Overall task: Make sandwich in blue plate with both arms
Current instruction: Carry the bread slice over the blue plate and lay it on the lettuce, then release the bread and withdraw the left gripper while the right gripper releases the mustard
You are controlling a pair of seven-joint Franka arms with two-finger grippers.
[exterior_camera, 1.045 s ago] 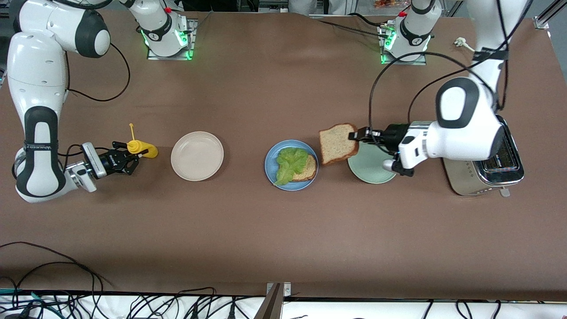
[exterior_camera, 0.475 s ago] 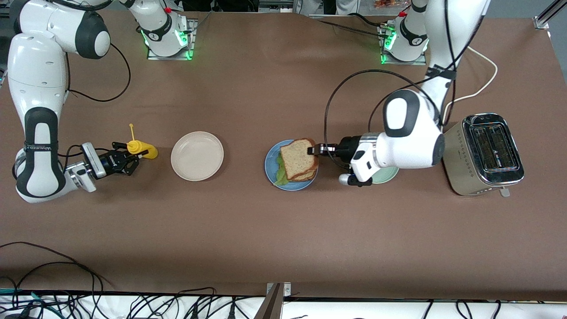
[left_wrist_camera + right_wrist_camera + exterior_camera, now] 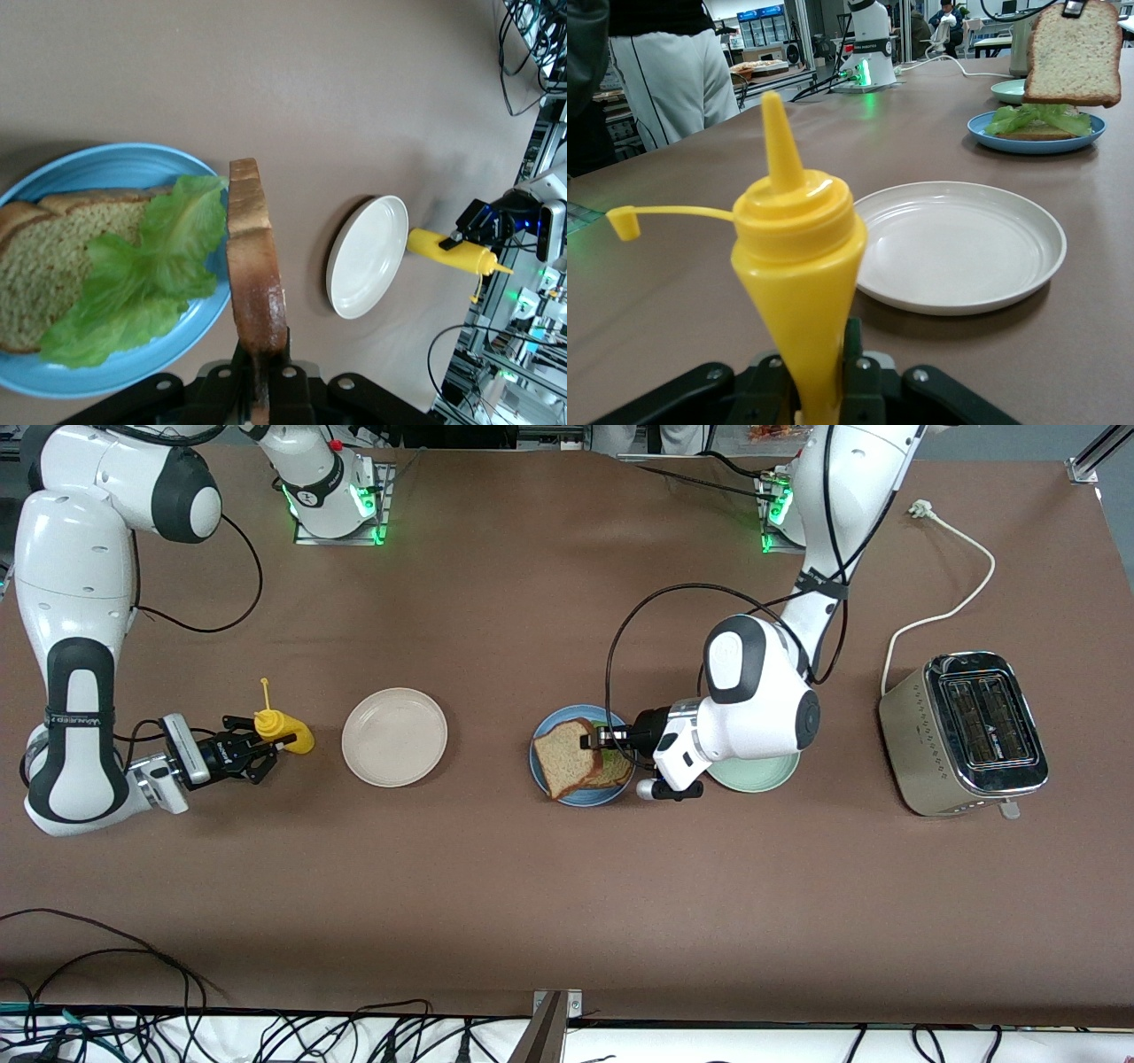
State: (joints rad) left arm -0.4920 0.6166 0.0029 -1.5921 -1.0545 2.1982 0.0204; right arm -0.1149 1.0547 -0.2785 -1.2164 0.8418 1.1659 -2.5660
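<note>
From the front camera you've got the left gripper (image 3: pixel 592 741) over the round matte blue plate (image 3: pixel 538 755), pinched onto a brown wholegrain bread slice (image 3: pixel 564 757) that hangs tilted above the lower slice (image 3: pixel 617 770) lying in that plate. The pale mint-green plate (image 3: pixel 769 772) sits just beside it toward the left arm's end of the counter (image 3: pixel 567 903), with the shiny metal toaster (image 3: pixel 966 732) further that way. The right gripper (image 3: pixel 257 746) is clamped on the yellow squeeze bottle (image 3: pixel 282 729), next to the beige-white plate (image 3: pixel 394 737).

Left wrist view: the held slice (image 3: pixel 252 257) stands edge-on between the fingers, over the plate's rim (image 3: pixel 115 161); ruffled green lettuce (image 3: pixel 142 279) covers the bottom slice (image 3: pixel 44 270).

Right wrist view: your bottle (image 3: pixel 796 266) sits upright in the closed fingers, cap dangling open, beige-white plate (image 3: pixel 957 243) just beside it.
</note>
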